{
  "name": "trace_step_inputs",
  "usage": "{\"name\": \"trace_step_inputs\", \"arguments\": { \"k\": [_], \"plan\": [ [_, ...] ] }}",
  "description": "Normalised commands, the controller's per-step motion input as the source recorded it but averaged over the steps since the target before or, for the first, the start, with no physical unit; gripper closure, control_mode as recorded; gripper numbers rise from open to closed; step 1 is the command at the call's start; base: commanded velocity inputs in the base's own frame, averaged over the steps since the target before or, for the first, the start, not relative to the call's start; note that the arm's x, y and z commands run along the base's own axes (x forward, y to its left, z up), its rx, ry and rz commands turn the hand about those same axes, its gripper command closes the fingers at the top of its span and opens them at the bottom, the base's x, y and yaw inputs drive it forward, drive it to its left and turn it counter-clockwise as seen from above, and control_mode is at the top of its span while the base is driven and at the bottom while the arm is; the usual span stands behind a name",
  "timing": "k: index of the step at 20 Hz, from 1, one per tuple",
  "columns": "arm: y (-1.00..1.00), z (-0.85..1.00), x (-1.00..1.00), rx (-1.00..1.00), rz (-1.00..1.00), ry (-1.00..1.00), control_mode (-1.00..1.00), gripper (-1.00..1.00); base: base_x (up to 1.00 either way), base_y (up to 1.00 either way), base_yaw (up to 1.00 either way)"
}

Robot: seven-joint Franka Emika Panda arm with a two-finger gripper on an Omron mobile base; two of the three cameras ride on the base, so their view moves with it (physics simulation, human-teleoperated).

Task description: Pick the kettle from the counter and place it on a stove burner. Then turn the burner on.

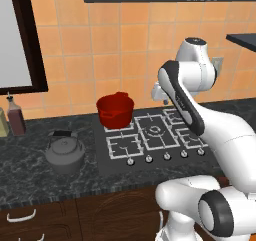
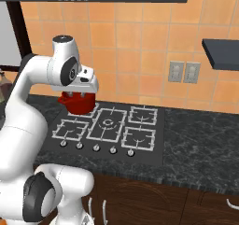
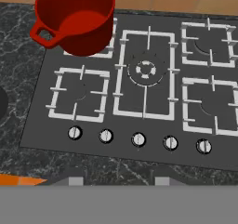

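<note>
Left base view, from the near edge back: the counter (image 1: pixel 30 180) carries the kettle (image 1: pixel 65 153) left of the hob, standing upright and apart from it, its lid knob on top and its black handle arching over the body. Which way the spout points is hard to make out. Beyond the row of knobs (image 3: pixel 138 139) lies the stove burner (image 3: pixel 146 70), bare, at the middle of the hob. The red pot (image 1: pixel 115 110) sits on the back-left grate. The gripper (image 3: pixel 116 180) hangs high above the hob, holding nothing; only its fingertips show, so how wide the fingers stand is unclear. Two bottles (image 1: pixel 15 116) stand at the left edge, one cut by it.
</note>
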Motion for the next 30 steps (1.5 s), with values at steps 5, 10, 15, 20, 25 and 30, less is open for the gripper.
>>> {"name": "trace_step_inputs", "arguments": {
  "k": [5, 10, 15, 20, 25, 30],
  "plan": [
    [0.33, -0.12, 0.0, -0.01, 0.0, 0.0, -1.0, -1.0, 0.0, 0.0, 0.0],
    [0.66, -0.21, 0.0, 0.0, 0.12, -0.06, -1.0, -1.0, 0.0, 0.0, 0.0],
    [0.68, -0.21, 0.0, 0.0, 0.23, -0.08, -1.0, -1.0, 0.0, 0.0, 0.0],
    [0.63, -0.1, -0.01, 0.05, 0.28, -0.01, -1.0, -1.0, 0.0, 0.0, 0.0],
    [0.63, -0.01, -0.01, 0.08, 0.35, 0.0, -1.0, -1.0, 0.0, 0.0, 0.0],
    [0.68, -0.17, -0.04, 0.02, 0.33, 0.0, -1.0, -1.0, 0.0, 0.0, 0.0]
  ]
}}
